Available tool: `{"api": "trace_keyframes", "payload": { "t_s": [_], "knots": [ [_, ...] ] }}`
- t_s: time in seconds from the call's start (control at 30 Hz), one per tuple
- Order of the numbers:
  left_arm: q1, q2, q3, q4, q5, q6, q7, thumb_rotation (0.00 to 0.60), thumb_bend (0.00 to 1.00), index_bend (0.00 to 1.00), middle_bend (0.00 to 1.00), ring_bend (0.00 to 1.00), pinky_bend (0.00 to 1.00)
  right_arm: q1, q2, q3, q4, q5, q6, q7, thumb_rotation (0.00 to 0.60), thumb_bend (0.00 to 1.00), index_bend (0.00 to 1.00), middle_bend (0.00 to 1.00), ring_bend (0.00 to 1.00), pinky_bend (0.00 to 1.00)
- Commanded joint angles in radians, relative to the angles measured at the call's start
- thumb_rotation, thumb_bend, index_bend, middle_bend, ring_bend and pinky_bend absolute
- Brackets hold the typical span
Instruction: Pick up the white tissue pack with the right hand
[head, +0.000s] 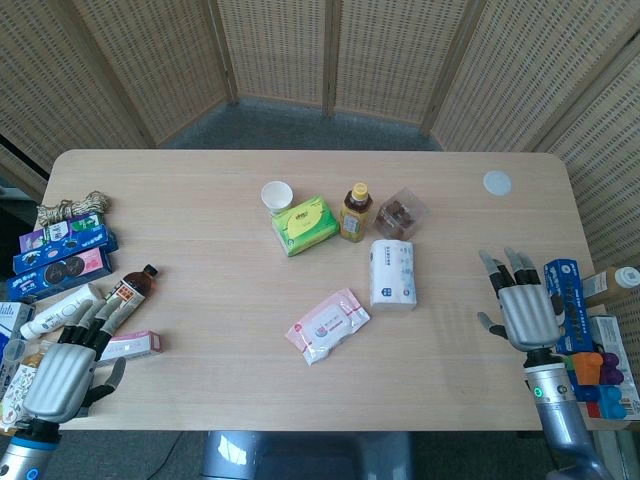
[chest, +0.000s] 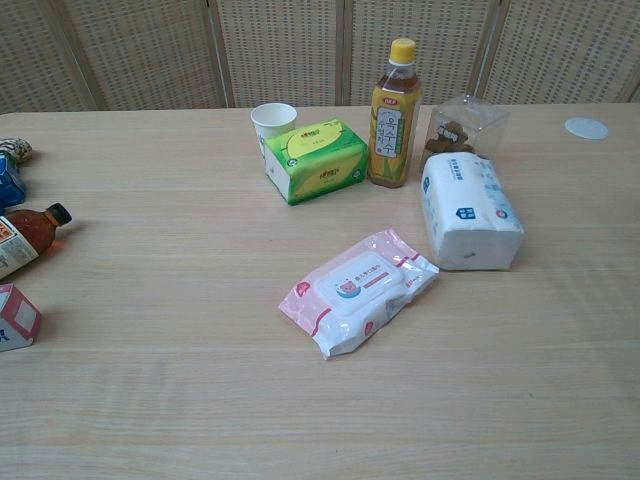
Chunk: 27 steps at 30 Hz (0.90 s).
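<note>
Even, bright, diffuse light in both views; short soft shadows lie under objects on the pale wooden desk (chest: 150, 380). Both views are sharp, without glare.
</note>
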Motion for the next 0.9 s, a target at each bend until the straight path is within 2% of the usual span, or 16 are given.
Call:
{"api": "trace_keyframes", "payload": {
  "t_s": [0.03, 0.27, 0.53, 0.73, 0.9],
  "knots": [
    [0.0, -0.001, 0.001, 0.002, 0.002, -0.001, -0.001, 0.6, 0.53, 0.11, 0.04, 0.0, 0.0, -0.002, 0.001, 0.001, -0.004, 0.0, 0.001, 0.002, 0.595, 0.2, 0.0, 0.24, 0.0, 0.0],
    [0.013, 0.001, 0.008, 0.014, 0.014, 0.018, -0.017, 0.6, 0.54, 0.11, 0.04, 0.0, 0.0, -0.005, 0.004, 0.004, -0.014, 0.011, -0.012, 0.026, 0.599, 0.2, 0.0, 0.23, 0.0, 0.0],
    [0.006, 0.005, 0.004, 0.018, 0.018, 0.01, -0.028, 0.6, 0.54, 0.11, 0.04, 0.0, 0.0, 0.04, -0.047, 0.038, -0.054, 0.048, -0.056, -0.029, 0.596, 0.19, 0.0, 0.1, 0.0, 0.0],
    [0.004, 0.001, 0.001, 0.025, 0.012, 0.006, -0.036, 0.6, 0.54, 0.11, 0.04, 0.0, 0.0, 0.114, -0.158, 0.087, -0.019, 0.098, -0.109, -0.091, 0.515, 0.09, 0.0, 0.01, 0.0, 0.0],
    [0.009, 0.005, 0.002, 0.03, 0.009, 0.011, -0.04, 0.6, 0.54, 0.11, 0.04, 0.0, 0.0, 0.157, -0.261, 0.115, 0.053, 0.134, -0.121, -0.108, 0.468, 0.01, 0.0, 0.0, 0.0, 0.0]
  ]
}}
